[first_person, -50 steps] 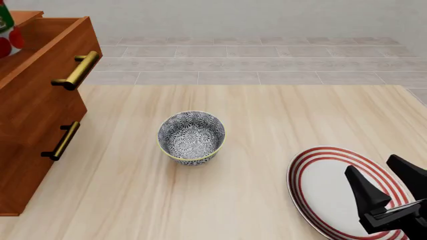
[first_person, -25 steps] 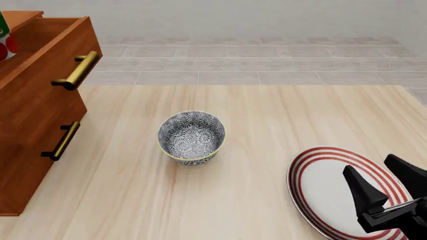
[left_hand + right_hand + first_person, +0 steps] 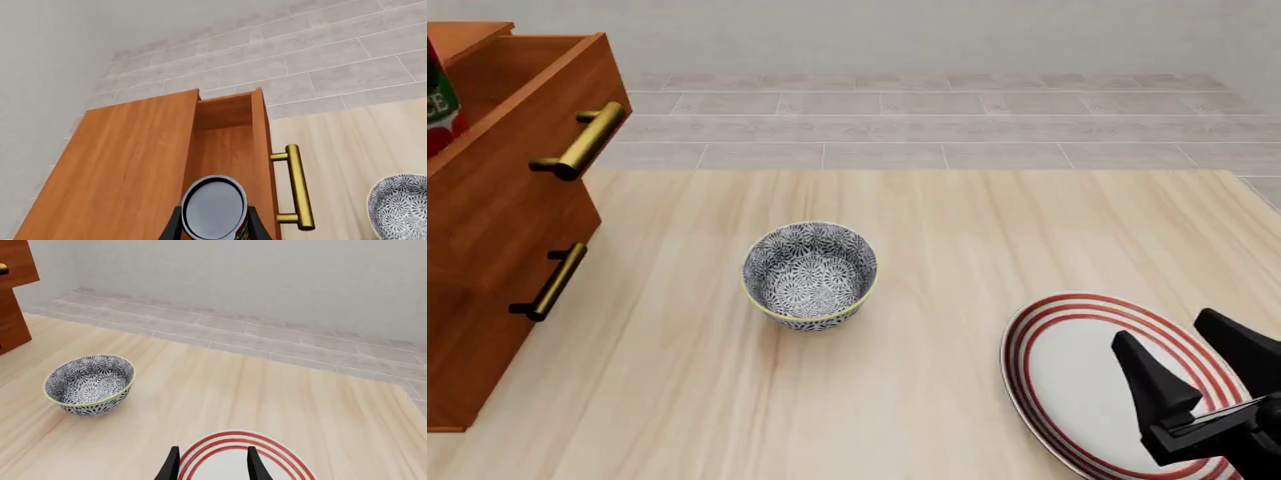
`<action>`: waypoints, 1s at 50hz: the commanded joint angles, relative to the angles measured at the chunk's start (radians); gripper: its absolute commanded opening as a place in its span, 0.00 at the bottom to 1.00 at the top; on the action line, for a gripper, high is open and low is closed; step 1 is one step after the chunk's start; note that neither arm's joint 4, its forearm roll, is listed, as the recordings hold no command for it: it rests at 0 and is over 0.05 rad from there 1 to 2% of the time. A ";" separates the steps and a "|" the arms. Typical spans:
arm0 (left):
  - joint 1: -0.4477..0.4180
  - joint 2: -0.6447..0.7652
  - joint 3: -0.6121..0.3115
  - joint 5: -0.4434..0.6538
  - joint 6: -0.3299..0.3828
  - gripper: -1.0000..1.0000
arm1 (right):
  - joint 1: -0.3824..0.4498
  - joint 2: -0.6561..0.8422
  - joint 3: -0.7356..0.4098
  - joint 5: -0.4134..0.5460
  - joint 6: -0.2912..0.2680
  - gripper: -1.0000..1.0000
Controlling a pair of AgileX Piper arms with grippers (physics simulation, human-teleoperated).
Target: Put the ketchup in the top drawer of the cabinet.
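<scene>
While over the open top drawer [image 3: 227, 145] | left claw [image 3: 213, 227] grips cylindrical ketchup [image 3: 214, 207] | right claw [image 3: 1201, 365] spread, empty

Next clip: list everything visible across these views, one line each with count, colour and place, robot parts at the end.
Ketchup can: one, red label with a dark grey top, held over the open top drawer, at the front view's left edge.
Top drawer: one, reddish-brown wood with a brass bar handle, pulled open.
Cabinet: one, reddish-brown wood, table's left side; a lower drawer front sits shut.
Patterned bowl: one, dark blue and white with a pale rim, middle of the table.
Striped plate: one, white with red rings, near right of the table.
Table: one, pale wood.
Left gripper: shut on the can.
Right gripper: black, open, above the plate.
</scene>
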 commanded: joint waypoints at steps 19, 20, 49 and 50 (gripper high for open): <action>-0.005 -0.009 0.030 -0.009 0.009 1.00 | 0.006 0.008 0.000 -0.002 -0.003 1.00; -0.005 -0.009 0.032 -0.010 0.010 1.00 | 0.007 0.009 0.000 -0.003 -0.003 1.00; -0.086 -0.159 -0.014 0.113 0.024 1.00 | 0.009 0.021 0.000 -0.011 -0.006 1.00; -0.096 -0.172 -0.013 0.120 0.026 1.00 | 0.009 0.021 0.000 -0.011 -0.006 1.00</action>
